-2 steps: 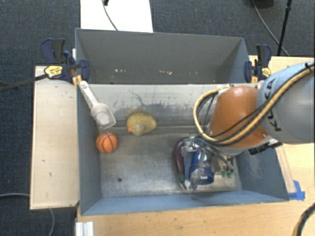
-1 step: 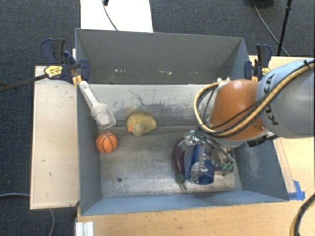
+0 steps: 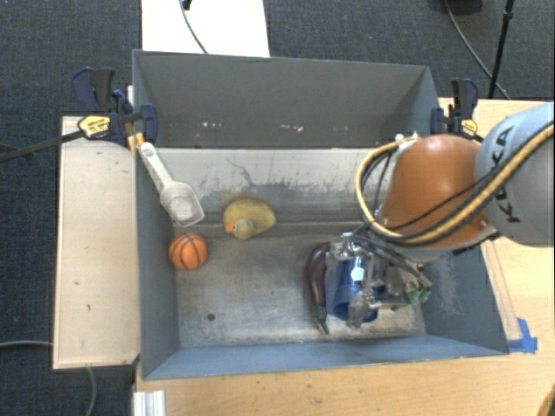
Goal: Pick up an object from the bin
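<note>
We see the arm [image 3: 525, 176] reaching into the grey bin [image 3: 277, 102] from the right, its wrist under a rounded orange cover [image 3: 434, 189] looped with black and yellow cables [image 3: 375, 199]. The hand [image 3: 362, 286] is low in the bin's near right part, close to the floor and near the front wall. Against its left side lies a dark purple thing [image 3: 316, 276], rounded and elongated like a small eggplant (we take it for a toy vegetable, though the hand hides part of it). A blue thing [image 3: 341, 295] shows just beside the purple one, tucked against the hand's metal parts; its shape we cannot make out. We cannot tell whether the hand is spread or pressed together, nor whether anything is pinched in it.

Well apart, in the bin's left half, lie three loose things. A yellow rubber duck [image 3: 249, 217] sits toward the back of the floor. An orange ball [image 3: 188, 251] with dark seams, like a basketball, lies to the duck's left and nearer the front. A white scoop [image 3: 173, 196] leans at the back left, its handle up against the left wall and its bowl down near the ball.
</note>
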Robot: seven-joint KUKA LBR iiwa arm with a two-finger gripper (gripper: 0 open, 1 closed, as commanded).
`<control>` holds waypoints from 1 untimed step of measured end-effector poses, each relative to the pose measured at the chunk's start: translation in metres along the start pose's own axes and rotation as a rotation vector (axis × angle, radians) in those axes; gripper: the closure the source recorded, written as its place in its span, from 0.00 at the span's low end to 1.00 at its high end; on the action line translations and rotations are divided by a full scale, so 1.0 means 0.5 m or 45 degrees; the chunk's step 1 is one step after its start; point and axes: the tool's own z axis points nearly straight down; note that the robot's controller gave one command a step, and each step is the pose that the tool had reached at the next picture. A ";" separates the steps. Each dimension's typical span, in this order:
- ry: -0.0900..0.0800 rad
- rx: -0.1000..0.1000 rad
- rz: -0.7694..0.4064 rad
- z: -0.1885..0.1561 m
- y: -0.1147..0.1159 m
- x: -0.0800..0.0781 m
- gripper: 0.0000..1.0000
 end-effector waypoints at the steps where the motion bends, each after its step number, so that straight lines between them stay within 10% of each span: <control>1: -0.007 -0.001 0.018 0.161 -0.015 -0.018 1.00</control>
